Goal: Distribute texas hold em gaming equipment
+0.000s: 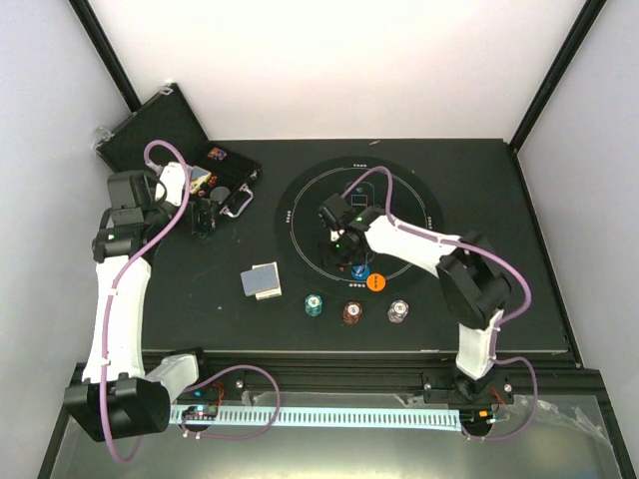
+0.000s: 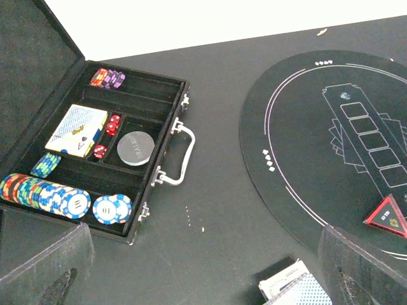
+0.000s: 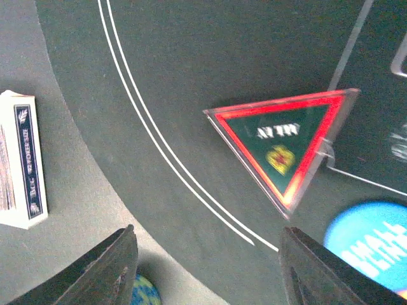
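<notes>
The triangle (image 3: pixel 286 143) is judged placed, lying flat on the mat (image 3: pixel 191 76) beside the blue disc (image 3: pixel 369 235), with the right hand (image 3: pixel 206 244) parted and empty above it; a clear lift is called for next, the left hand (image 2: pixel 206 270) hanging wide and empty left of the mat.

Place: robot lab test cell
Signs: white panel walls (image 1: pixel 329 60), black frame posts (image 1: pixel 559 72), two arms (image 1: pixel 112 309) bolted at tabletop (image 1: pixel 220 324) edge
</notes>
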`<action>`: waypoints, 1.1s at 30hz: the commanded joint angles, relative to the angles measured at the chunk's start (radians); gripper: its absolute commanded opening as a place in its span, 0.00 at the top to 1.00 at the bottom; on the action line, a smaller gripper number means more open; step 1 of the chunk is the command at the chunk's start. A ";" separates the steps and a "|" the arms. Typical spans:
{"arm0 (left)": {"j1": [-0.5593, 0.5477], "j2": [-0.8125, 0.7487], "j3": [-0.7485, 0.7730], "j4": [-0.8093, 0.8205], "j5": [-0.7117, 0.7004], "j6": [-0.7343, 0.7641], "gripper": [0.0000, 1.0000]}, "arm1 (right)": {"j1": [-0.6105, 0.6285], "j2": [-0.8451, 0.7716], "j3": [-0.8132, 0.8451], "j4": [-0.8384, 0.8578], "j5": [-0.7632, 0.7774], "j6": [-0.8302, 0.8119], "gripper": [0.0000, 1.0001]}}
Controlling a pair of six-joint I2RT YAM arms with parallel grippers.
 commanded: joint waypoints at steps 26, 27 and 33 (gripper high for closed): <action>0.068 0.052 0.113 -0.096 0.130 -0.068 0.01 | -0.001 0.173 0.137 -0.076 0.278 -0.241 0.73; 0.073 0.055 0.115 -0.102 0.134 -0.071 0.01 | -0.001 0.187 0.160 -0.075 0.279 -0.241 0.76; 0.096 0.069 0.128 -0.142 0.178 -0.084 0.01 | -0.002 0.326 0.397 -0.106 0.271 -0.257 0.84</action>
